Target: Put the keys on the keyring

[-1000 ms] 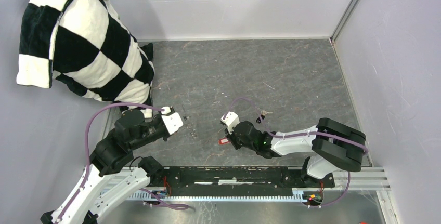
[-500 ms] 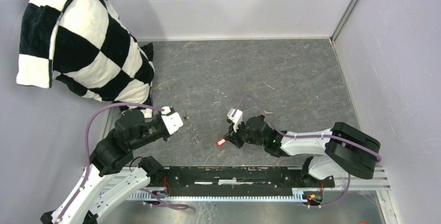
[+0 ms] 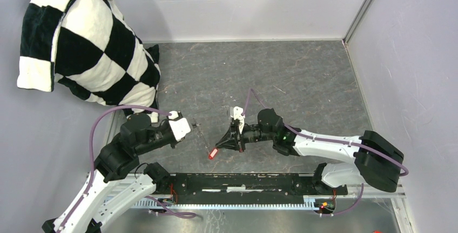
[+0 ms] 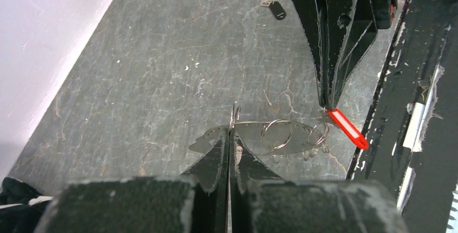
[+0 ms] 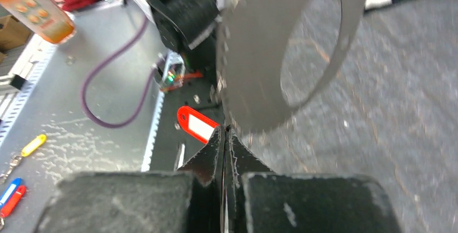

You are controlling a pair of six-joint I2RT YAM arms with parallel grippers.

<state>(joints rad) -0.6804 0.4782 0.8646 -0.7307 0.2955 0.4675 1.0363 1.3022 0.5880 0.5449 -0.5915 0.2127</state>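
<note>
My left gripper [image 4: 233, 127] is shut on the near end of the keyring [image 4: 254, 123], a thin flat grey plate held level above the floor, with two small split rings [image 4: 276, 134] on it. My right gripper [image 4: 325, 105] is shut on the silver key with the red tag [image 4: 348, 129], right at the plate's far end; whether they touch I cannot tell. In the top view the right gripper [image 3: 220, 145] holds the red tag [image 3: 214, 153] just right of the left gripper [image 3: 190, 124]. In the right wrist view the keyring's grey plate stands blurred above the right gripper [image 5: 224, 131]. The black-headed key [image 4: 276, 9] lies on the floor.
A black-and-white checked cushion [image 3: 81, 38] leans in the back left corner. A black rail [image 3: 243, 181] runs along the near edge between the arm bases. Grey walls close in the back and right. Loose coloured tags [image 5: 16, 192] lie off the table.
My right arm has reached left and up with the red-tagged key, bringing it close to the left gripper and the keyring. The left arm has hardly moved.
</note>
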